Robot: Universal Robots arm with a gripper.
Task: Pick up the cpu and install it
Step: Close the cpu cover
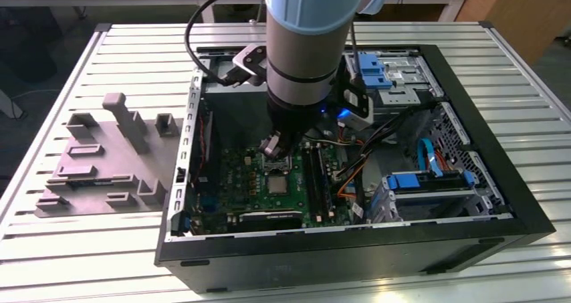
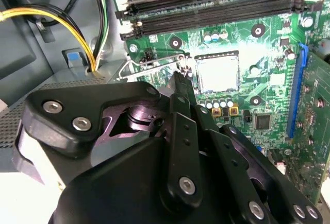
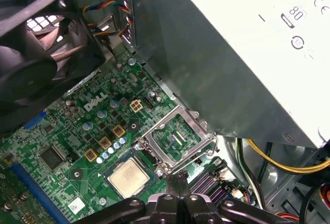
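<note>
The cpu (image 3: 129, 176), a small silvery square chip, lies flat in its socket on the green motherboard (image 3: 77, 131). It also shows bright in the second wrist view (image 2: 216, 73) and as a pale square in the exterior view (image 1: 278, 185). The socket's metal frame (image 3: 175, 136) stands flipped open beside the chip. My gripper (image 3: 178, 182) hangs just above the board beside the cpu, at the edge of the open frame, fingers pressed together with nothing seen between them. In the second wrist view my gripper (image 2: 180, 80) tapers to a point right next to the chip.
The open computer case (image 1: 499, 203) lies on a slatted table. The grey power-supply box (image 3: 232, 54) rises close to the socket, and a black fan (image 3: 31, 64) sits on its other side. Memory slots (image 2: 206, 7) and loose cables (image 2: 62, 18) crowd the board. A grey-purple tray (image 1: 98, 162) lies at the exterior view's left.
</note>
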